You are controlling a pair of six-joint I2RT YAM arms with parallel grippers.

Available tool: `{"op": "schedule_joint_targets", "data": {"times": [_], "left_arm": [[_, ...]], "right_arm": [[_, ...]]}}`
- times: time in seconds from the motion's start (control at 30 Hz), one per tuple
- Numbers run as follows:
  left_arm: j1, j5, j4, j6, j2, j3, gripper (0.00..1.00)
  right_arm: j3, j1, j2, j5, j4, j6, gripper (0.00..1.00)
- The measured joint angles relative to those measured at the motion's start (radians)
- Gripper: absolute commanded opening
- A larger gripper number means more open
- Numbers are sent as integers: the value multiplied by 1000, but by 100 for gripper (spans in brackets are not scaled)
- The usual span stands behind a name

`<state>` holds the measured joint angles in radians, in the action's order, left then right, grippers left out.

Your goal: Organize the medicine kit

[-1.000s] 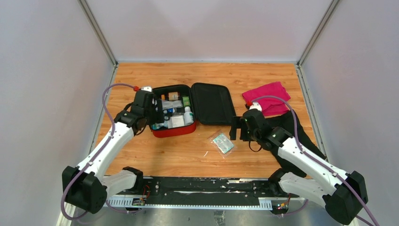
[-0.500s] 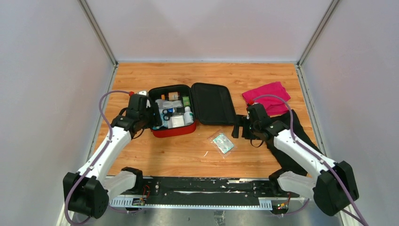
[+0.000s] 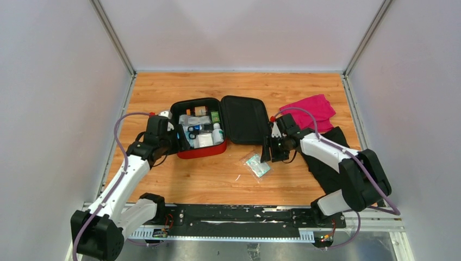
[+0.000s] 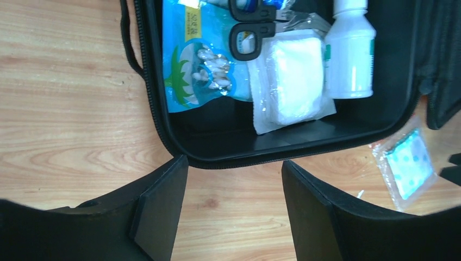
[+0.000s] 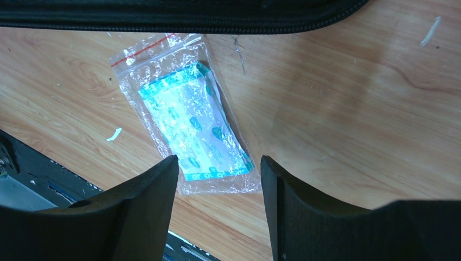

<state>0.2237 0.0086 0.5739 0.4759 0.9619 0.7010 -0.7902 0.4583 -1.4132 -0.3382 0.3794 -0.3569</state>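
Left wrist: your left gripper [image 4: 234, 169] gapes, empty, at the near rim of the medicine kit [image 4: 228, 161]. Probably soft, light; pinch that zipper edge.

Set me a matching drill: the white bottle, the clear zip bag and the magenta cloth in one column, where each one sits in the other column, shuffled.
Column 1
1. white bottle
2. clear zip bag
3. magenta cloth

Column 2
A. flat on the bare table, outside the medicine kit
B. bunched at the far right of the table
C. inside the medicine kit

Pairs: 1-C, 2-A, 3-B
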Motion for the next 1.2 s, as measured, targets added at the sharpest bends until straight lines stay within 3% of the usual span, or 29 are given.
{"op": "schedule_joint_targets", "data": {"times": [0.5, 0.77, 0.93, 1.2], "left_arm": [[0, 114, -23, 14, -41, 0, 69], [0, 122, -37, 30, -45, 0, 69], [0, 126, -47, 35, -45, 0, 68], [0, 206, -99, 45, -45, -2, 69]], "right_arm": [[-16, 82, -93, 77, 14, 88, 48], [-71, 131, -148, 187, 48, 104, 23], [-74, 142, -155, 206, 39, 96, 0], [-18, 142, -98, 163, 0, 63, 0]]}}
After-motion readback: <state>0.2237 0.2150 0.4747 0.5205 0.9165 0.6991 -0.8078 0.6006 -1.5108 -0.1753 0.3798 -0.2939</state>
